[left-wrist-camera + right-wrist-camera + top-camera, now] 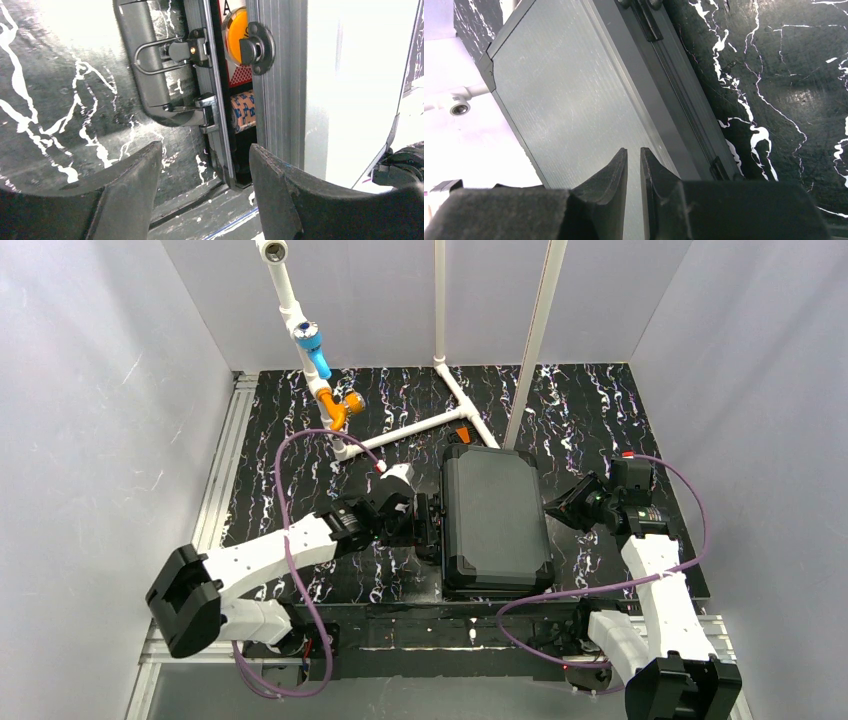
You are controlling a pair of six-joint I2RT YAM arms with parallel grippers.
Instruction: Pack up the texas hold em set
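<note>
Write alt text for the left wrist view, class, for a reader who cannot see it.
The case is slightly ajar, a poker chip stack visible in the gap beside its handle. The left gripper hovers open before it.

"A" on card deck [236,35]

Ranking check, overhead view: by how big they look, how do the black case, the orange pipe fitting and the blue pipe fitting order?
1. The black case, by far the largest.
2 or 3. The orange fitting and the blue fitting look about alike. The blue one sits higher on the slanted pipe, perhaps nearer the camera, so they stay unranked.
</note>
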